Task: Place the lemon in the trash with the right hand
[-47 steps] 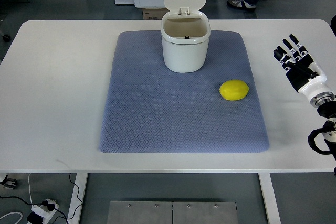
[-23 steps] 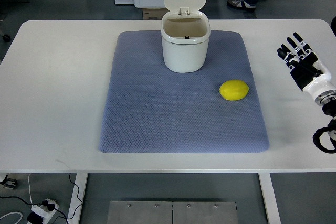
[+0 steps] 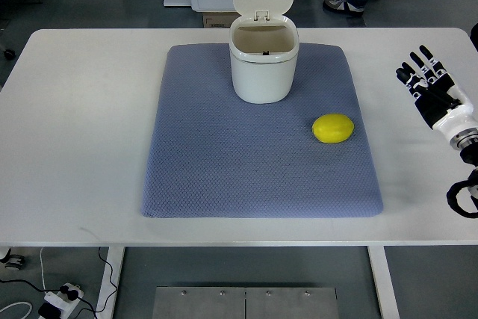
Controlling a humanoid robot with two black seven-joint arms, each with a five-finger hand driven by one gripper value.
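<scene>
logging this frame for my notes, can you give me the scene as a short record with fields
lemon: lying on the blue mat, to the right of and nearer than the bin, untouched
bin: white, at the mat's far edge, lid up, opening clear
right hand: over the bare table at the right edge, fingers spread, holding nothing, apart from the lemon
left hand: not in view
task state: lemon not yet picked up

Bright, even overhead light — soft faint shadows — sharp focus.
</scene>
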